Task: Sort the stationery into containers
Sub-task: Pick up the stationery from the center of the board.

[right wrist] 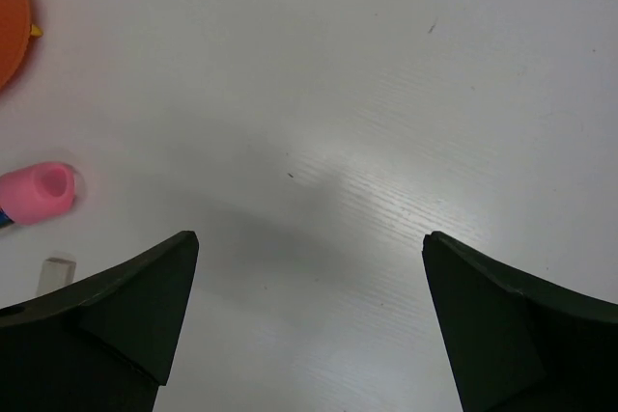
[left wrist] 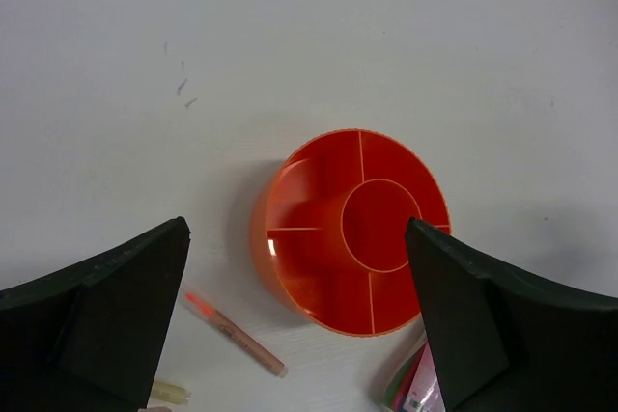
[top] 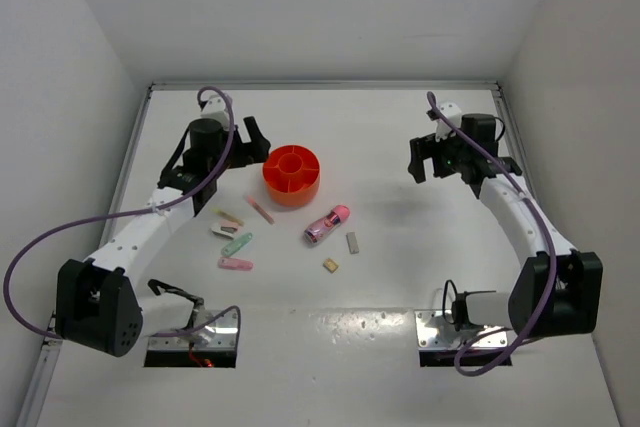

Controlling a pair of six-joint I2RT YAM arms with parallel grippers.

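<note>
Arm bases: the left arm's base [top: 95, 309] sits at the lower left of the top view and the right arm's base [top: 556, 292] at the lower right.
Beige block [top: 330, 265]: low in the centre of the top view, flat on the table.
Second beige block [top: 352, 242]: just up and right of the first, apart from it; it also shows at the lower left edge of the right wrist view.
Pink stick [top: 235, 264]: left of centre, lying nearly level.
Mint stick [top: 237, 244]: just above the pink one, tilted up to the right.
White piece [top: 223, 232]: beside the mint stick's upper left.
Tan stick [top: 230, 217]: just above the white piece, slanted.
Peach stick [top: 259, 209]: near the tub's lower left; the left wrist view shows an orange-red tip.
Magenta capsule [top: 327, 225]: on its side below and right of the tub, pale pink end toward the upper right.
Orange tub [top: 292, 175]: upright, just left of the frame's centre, with a round cup in the middle and divided compartments around it. Every piece lies outside it.
Left gripper [left wrist: 296, 224]: jaws wide, holding nothing, beside the tub's upper left in the top view. Its wrist view frames the tub between the dark fingers.
Right gripper [right wrist: 309, 236]: jaws wide, holding nothing, at the upper right, well apart from the tub, over the bare white table [top: 400, 117].
</note>
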